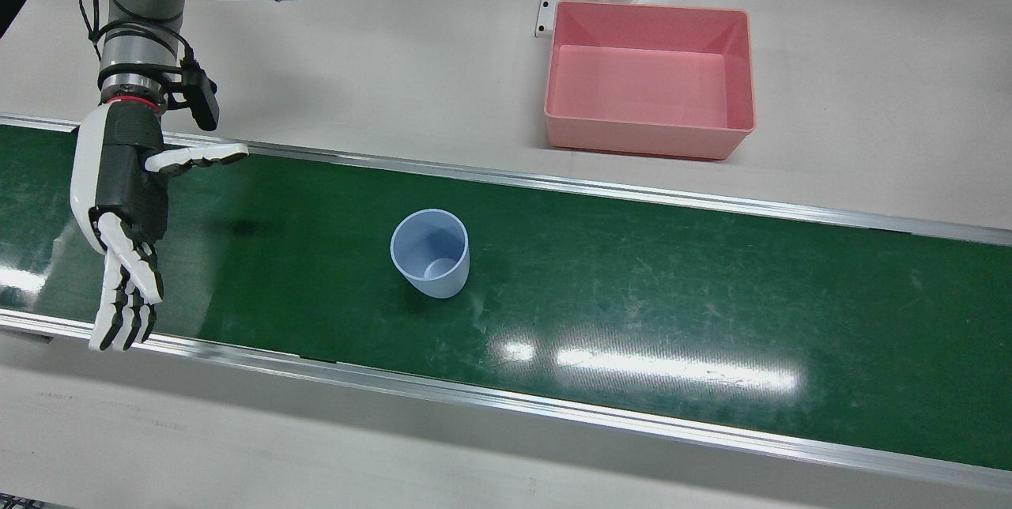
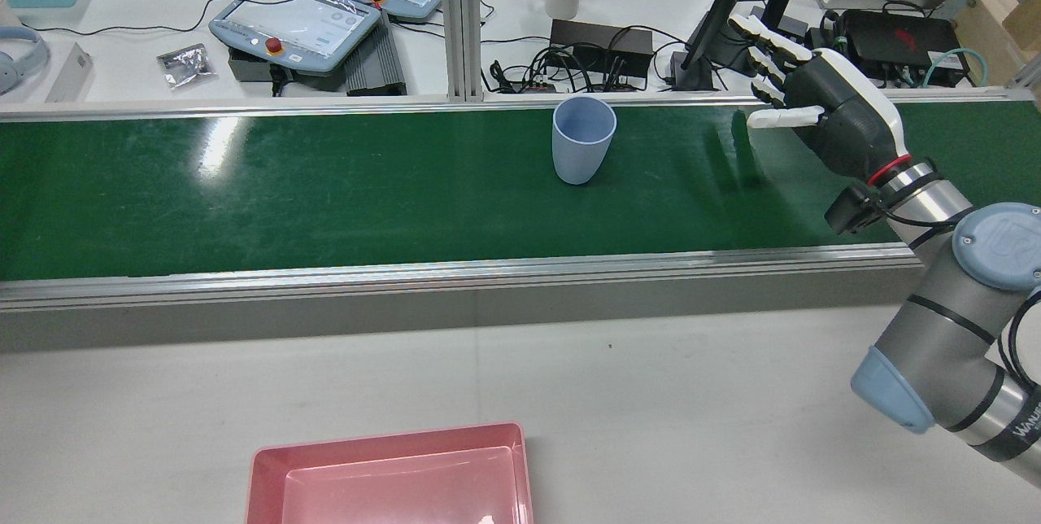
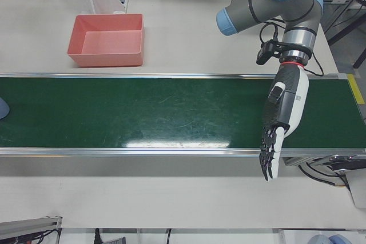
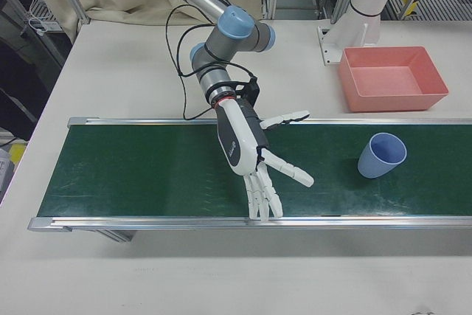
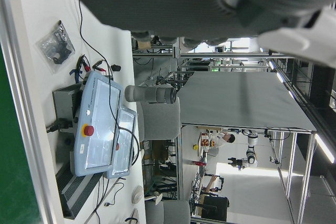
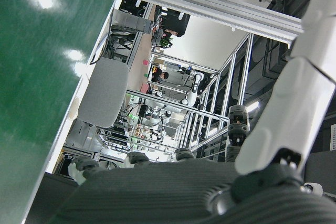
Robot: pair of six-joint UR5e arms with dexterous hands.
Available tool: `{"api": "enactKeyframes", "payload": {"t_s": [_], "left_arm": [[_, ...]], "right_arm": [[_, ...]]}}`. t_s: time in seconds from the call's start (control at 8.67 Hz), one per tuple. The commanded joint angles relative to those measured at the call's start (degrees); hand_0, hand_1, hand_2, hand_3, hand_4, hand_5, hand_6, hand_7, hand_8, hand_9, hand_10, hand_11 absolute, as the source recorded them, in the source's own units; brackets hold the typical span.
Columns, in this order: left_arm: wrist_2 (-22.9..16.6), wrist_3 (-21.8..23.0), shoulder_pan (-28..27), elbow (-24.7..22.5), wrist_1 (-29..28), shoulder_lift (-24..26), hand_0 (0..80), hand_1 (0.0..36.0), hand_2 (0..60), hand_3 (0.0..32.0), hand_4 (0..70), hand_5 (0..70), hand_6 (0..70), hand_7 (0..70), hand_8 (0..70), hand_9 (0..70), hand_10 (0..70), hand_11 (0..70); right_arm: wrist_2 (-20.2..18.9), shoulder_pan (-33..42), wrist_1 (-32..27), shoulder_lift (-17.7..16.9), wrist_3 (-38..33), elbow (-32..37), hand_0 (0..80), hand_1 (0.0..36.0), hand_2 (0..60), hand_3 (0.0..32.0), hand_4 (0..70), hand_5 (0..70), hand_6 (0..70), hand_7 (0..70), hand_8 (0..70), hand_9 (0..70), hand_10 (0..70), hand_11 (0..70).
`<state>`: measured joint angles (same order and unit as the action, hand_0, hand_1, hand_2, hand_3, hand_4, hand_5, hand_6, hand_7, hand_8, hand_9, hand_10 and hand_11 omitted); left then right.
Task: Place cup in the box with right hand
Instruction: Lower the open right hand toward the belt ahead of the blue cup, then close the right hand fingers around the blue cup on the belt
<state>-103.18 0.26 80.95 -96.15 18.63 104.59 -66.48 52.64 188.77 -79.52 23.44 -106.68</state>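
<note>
- Far left of the front view: the white-and-black right hand (image 1: 122, 216) hangs over the green conveyor belt (image 1: 632, 295), palm empty, fingers (image 1: 122, 311) stretched out and spread, thumb sticking out sideways — fully released, touching nothing.
- The right-front view backs that up: right hand (image 4: 254, 160) flat and splayed above the belt, fingertips reaching out over the near rail.
- Moving right, there's the pale blue plastic cup (image 1: 430, 253), standing upright on the belt around its middle, mouth open to the top, well apart from the right hand.
- From the rear view the cup (image 2: 581, 138) sits towards the far edge of the belt, the right hand (image 2: 829, 113) off to its right side.
- Further right and on the robot's side of the belt: the pink rectangular plastic box (image 1: 650, 90) on the pale grey table (image 1: 870, 98), just off the belt's rail, nothing inside it.
- Over on the other half, the left-front view shows the left hand (image 3: 283, 118) pointing down across the belt's near edge, fingers straight and loose, holding nothing.
</note>
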Motion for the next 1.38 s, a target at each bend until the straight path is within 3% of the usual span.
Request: {"api": "enactKeyframes", "payload": {"t_s": [0.0, 0.12, 0.23, 0.35, 0.69, 1.27], "left_arm": [[0.0, 0.0, 0.0, 0.0, 0.0, 0.0, 0.0, 0.0, 0.0, 0.0, 0.0, 0.0, 0.0, 0.0, 0.0, 0.0, 0.0, 0.0], [0.0, 0.0, -0.1, 0.0, 0.0, 0.0, 0.0, 0.0, 0.0, 0.0, 0.0, 0.0, 0.0, 0.0, 0.0, 0.0, 0.0, 0.0], [0.0, -0.1, 0.0, 0.0, 0.0, 0.0, 0.0, 0.0, 0.0, 0.0, 0.0, 0.0, 0.0, 0.0, 0.0, 0.0, 0.0, 0.0], [0.0, -0.1, 0.0, 0.0, 0.0, 0.0, 0.0, 0.0, 0.0, 0.0, 0.0, 0.0, 0.0, 0.0, 0.0, 0.0, 0.0, 0.0], [0.0, 0.0, 0.0, 0.0, 0.0, 0.0, 0.0, 0.0, 0.0, 0.0, 0.0, 0.0, 0.0, 0.0, 0.0, 0.0, 0.0, 0.0], [0.1, 0.0, 0.0, 0.0, 0.0, 0.0, 0.0, 0.0, 0.0, 0.0, 0.0, 0.0, 0.0, 0.0, 0.0, 0.0, 0.0, 0.0]], "right_arm": [[0.1, -0.6, -0.7, 0.2, -0.1, 0.2, 47.1, 13.2, 5.3, 32.0, 0.0, 3.6, 0.0, 2.8, 0.0, 0.5, 0.0, 0.0], [0.6, -0.7, -0.7, 0.2, -0.1, 0.2, 46.0, 11.5, 7.3, 31.6, 0.9, 2.8, 0.0, 4.5, 0.0, 1.2, 0.0, 0.0], [1.9, -1.3, -0.7, 0.2, -0.1, 0.0, 45.9, 11.3, 5.9, 0.0, 2.4, 3.0, 3.8, 13.8, 0.0, 3.2, 0.0, 0.0], [2.1, -2.0, -0.7, 0.2, -0.1, -0.2, 45.7, 11.4, 5.3, 0.0, 0.0, 3.2, 4.7, 18.7, 0.0, 4.1, 0.0, 0.0], [3.3, -4.4, -0.7, 0.5, 0.0, 0.2, 45.6, 11.6, 4.3, 0.0, 0.0, 3.3, 5.5, 24.6, 0.1, 4.3, 0.0, 0.0], [5.7, -6.2, -0.3, 0.4, -0.1, 0.1, 45.1, 11.9, 5.5, 0.0, 0.0, 3.5, 5.2, 22.5, 0.0, 4.4, 0.0, 0.0]]}}
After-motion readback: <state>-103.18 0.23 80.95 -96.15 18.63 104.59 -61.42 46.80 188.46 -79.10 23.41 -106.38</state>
